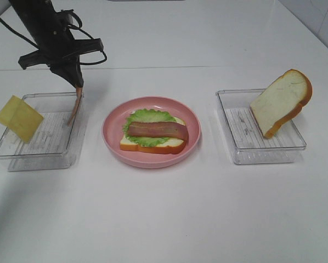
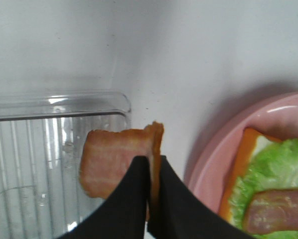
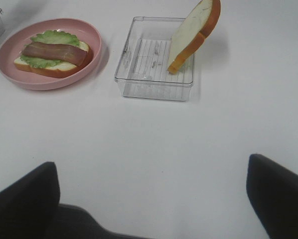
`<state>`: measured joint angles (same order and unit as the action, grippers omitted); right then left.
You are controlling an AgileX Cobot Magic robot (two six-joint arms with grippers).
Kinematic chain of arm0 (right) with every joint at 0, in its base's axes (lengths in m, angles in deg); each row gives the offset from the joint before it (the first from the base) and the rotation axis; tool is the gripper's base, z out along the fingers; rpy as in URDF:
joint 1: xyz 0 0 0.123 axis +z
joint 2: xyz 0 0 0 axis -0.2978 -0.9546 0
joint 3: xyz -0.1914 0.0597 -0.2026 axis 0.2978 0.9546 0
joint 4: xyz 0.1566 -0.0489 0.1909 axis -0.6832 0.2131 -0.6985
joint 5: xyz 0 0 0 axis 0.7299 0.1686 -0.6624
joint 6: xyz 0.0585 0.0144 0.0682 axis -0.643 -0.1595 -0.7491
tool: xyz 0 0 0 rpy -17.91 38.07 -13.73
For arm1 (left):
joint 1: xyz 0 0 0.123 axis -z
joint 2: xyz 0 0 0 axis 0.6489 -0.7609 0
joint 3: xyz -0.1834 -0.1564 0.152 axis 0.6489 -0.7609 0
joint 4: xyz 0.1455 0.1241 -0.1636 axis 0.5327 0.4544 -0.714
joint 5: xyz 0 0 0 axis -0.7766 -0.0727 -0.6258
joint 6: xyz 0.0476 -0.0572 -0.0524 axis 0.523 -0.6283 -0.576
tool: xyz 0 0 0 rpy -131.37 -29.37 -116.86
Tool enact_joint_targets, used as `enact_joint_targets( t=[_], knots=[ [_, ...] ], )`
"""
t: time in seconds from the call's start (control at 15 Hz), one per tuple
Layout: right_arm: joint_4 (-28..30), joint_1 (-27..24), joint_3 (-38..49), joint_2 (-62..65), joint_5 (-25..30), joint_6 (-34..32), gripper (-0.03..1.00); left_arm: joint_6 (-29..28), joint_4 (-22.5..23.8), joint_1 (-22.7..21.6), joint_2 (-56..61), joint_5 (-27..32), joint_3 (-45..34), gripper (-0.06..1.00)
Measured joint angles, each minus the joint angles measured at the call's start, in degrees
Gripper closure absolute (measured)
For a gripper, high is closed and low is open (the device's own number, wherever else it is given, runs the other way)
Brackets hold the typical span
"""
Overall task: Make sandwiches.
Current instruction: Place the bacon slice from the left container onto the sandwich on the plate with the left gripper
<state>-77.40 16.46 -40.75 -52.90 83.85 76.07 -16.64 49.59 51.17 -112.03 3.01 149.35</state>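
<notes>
The partly built sandwich (image 1: pixel 153 136) lies on the pink plate (image 1: pixel 112 143): one bread slice, green lettuce (image 2: pixel 268 169) and a bacon strip (image 3: pixel 54 52) on top. My left gripper (image 1: pixel 76 82) is shut on a second bacon strip (image 2: pixel 111 164), which hangs from its tips over the right rim of the left tray (image 1: pixel 38 148). A yellow cheese square (image 1: pixel 18 118) leans on that tray's left side. Another bread slice (image 1: pixel 282 101) stands tilted in the right tray (image 1: pixel 246 153). My right gripper (image 3: pixel 150 164) is open over bare table, well short of the right tray (image 3: pixel 154 89).
The white table (image 1: pixel 164 219) stretches wide in front of the plate and trays. The left arm's black body and cables (image 1: pixel 49 33) rise at the back left. The plate (image 2: pixel 214 164) lies just right of the held bacon.
</notes>
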Motion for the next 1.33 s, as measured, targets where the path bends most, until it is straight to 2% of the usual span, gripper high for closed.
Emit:
enact_joint_targets(
  t=[0.2,0.27,0.33,0.53,0.73,0.93,1.2,1.27,1.33],
  knots=[
    [0.0,0.0,0.0,0.0,0.0,0.0,-0.02,3.5,-10.4,0.0,0.8,0.3,0.6,0.93],
    [0.0,0.0,0.0,0.0,0.0,0.0,-0.02,4.9,-16.2,0.0,2.0,0.4,3.3,0.93],
    [0.0,0.0,0.0,0.0,0.0,0.0,-0.02,5.2,-17.8,0.0,2.5,0.4,4.1,0.93],
    [-0.2,0.0,0.0,0.0,0.0,0.0,-0.02,6.6,-27.0,0.0,5.8,0.4,8.1,0.94],
    [-0.2,0.0,0.0,0.0,0.0,0.0,-0.02,11.9,-38.6,0.0,8.5,0.4,9.2,0.94],
    [-0.2,0.0,0.0,0.0,0.0,0.0,-0.02,16.4,-45.5,0.0,8.7,0.5,9.1,0.94],
    [-0.2,0.0,0.0,0.0,0.0,0.0,-0.02,22.3,-54.0,0.0,8.8,0.4,4.4,0.94],
    [-0.2,0.0,0.0,0.0,0.0,0.0,-0.02,24.3,-57.0,0.0,8.8,0.5,1.7,0.94],
    [-0.2,0.0,0.0,0.0,0.0,0.0,-0.02,29.5,-63.0,0.0,8.8,0.6,-5.7,0.94]
  ],
)
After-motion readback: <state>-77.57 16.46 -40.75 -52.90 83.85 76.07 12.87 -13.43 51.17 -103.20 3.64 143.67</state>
